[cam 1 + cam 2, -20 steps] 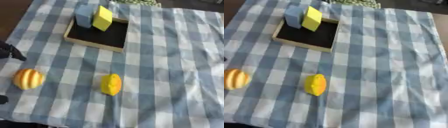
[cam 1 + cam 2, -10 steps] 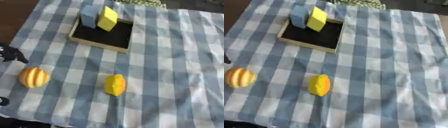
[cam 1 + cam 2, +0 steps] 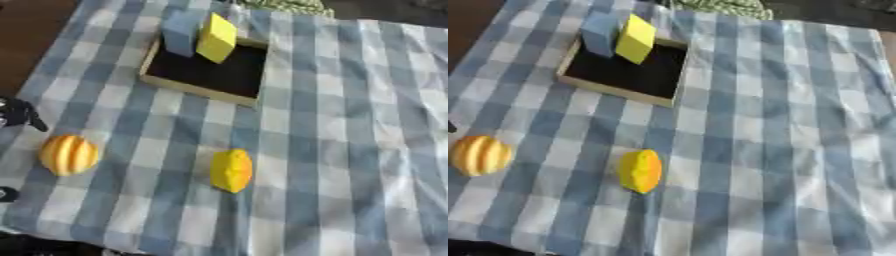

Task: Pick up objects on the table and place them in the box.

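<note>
Covering the bench [image 3: 367,150], the checked cloth carries a box [image 3: 203,89] near its far left corner, already holding a blue block [image 3: 180,33] and a yellow block [image 3: 216,38]. Still out are the orange ribbed fruit [image 3: 68,154] at the left edge and the yellow lemon-like piece [image 3: 231,170] toward the near edge (roughly halfway, I judge); the left robot hand [image 3: 17,113] barely shows at the left edge, its state impossible to tell, and the right robot hand is unseen.

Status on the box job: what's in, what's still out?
Done: a blue block and a yellow block stand in the shallow wooden box with the black floor. In hand: nothing; only part of the left hand shows at the left edge, holding nothing. Left: the ribbed orange pumpkin-like fruit and the yellow lemon, both on the blue checked cloth.
</note>
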Available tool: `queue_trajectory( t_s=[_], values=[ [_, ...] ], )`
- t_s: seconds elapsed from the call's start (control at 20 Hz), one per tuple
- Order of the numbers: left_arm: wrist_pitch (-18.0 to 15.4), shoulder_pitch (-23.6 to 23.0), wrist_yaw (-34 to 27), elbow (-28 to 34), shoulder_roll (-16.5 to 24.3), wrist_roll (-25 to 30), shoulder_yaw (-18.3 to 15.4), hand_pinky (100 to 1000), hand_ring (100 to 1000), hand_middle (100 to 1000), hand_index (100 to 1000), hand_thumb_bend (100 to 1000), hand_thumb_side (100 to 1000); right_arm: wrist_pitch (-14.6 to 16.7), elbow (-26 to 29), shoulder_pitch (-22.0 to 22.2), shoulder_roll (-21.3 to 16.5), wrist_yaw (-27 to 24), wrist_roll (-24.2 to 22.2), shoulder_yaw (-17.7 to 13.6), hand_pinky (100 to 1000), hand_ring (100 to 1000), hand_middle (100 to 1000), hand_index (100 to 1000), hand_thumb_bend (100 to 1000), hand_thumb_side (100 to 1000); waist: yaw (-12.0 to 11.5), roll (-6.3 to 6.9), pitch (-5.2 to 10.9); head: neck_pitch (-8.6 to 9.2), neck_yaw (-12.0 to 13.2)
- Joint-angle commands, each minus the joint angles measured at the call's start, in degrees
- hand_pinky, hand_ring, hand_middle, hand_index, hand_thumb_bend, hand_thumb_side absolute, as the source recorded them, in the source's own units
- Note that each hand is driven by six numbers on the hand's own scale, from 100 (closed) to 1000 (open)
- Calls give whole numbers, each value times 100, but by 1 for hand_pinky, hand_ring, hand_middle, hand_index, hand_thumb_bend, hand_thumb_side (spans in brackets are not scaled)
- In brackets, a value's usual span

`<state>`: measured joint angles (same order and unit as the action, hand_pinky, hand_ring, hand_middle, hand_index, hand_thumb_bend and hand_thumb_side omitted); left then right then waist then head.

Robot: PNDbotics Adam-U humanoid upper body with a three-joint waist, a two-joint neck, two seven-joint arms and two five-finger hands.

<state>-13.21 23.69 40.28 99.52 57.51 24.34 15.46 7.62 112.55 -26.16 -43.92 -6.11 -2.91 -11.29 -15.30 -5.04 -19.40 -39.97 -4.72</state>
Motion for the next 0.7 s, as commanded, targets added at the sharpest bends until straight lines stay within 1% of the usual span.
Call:
queue_trajectory(
  t_s=[0.05,0.3,0.4,0.7],
  values=[
    [-15,97,-110,-121,48,-116,-9,820,767,734,821,663,245,7,68,-3,-91,2,-39,-94,959,896,536,708,100,470,13,95,178,46,17],
    [-97,204,-387,-245,-104,16,83,830,772,749,838,558,226,5,135,89,-62,-32,-48,-129,960,889,528,706,100,470,41,102,172,66,25],
    [-113,271,-486,-294,-171,112,118,829,767,738,831,487,230,-1,140,108,-42,-42,-65,-135,961,886,524,705,100,470,51,104,172,68,28],
    [-151,459,-574,-496,-365,397,229,830,766,732,823,457,235,-17,137,95,13,-79,-116,-139,964,881,518,703,100,470,67,108,167,79,37]
  ],
)
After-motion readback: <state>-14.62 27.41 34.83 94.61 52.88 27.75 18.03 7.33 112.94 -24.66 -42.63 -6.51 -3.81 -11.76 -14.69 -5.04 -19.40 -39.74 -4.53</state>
